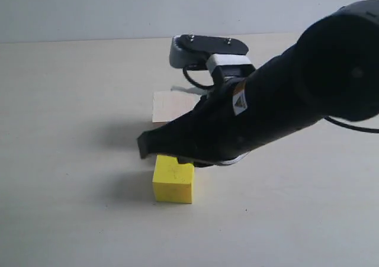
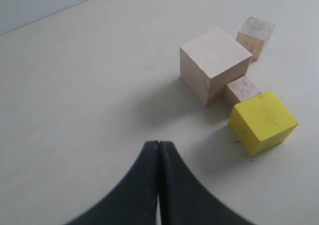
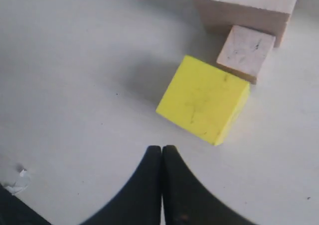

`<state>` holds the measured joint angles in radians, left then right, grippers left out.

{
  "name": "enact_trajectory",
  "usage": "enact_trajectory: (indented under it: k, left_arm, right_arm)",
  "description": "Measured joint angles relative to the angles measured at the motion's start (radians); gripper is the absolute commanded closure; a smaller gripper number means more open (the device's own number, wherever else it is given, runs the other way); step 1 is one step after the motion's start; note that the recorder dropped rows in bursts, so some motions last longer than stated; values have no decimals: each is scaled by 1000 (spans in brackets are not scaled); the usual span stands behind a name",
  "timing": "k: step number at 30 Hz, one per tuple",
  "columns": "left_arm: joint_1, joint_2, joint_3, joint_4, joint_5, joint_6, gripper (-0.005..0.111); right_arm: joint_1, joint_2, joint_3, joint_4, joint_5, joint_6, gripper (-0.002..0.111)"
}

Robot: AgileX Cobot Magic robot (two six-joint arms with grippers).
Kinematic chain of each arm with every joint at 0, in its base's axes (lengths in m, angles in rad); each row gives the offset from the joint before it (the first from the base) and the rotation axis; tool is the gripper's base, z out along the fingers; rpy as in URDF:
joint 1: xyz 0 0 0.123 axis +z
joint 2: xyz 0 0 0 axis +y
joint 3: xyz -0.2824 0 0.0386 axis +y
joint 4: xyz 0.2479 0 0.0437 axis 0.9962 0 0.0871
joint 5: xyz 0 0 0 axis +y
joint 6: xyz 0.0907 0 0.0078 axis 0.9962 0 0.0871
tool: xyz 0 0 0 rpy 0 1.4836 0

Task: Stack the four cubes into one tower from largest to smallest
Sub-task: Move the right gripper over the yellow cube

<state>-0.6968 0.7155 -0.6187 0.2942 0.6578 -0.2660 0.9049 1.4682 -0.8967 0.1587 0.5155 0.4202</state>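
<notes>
Four cubes sit close together on the pale table. The large pale wood cube (image 2: 214, 63) has a small wood cube (image 2: 242, 89) against its side. The bright yellow cube (image 2: 262, 121) lies just beyond that, and another small wood cube (image 2: 255, 35) stands behind the large one. My left gripper (image 2: 159, 144) is shut and empty, well short of the group. My right gripper (image 3: 162, 149) is shut and empty, hovering close to the yellow cube (image 3: 203, 99). In the exterior view the right arm's tip (image 1: 144, 145) hangs just above the yellow cube (image 1: 173, 181) and hides most of the large cube (image 1: 172, 106).
The right arm's black body (image 1: 284, 101) crosses the middle of the exterior view and covers the small cubes. A tiny white scrap (image 3: 20, 181) lies on the table (image 1: 71, 131). A pale wall runs along the back.
</notes>
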Motion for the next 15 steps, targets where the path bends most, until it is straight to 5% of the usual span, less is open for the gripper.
enact_trajectory:
  k: [5, 15]
  left_arm:
    - [0, 0, 4, 2, -11, 0, 107]
    - [0, 0, 13, 2, -47, -16, 107]
  right_arm:
    - [148, 12, -5, -240, 8, 323, 108]
    - [156, 126, -158, -390, 223, 518, 108]
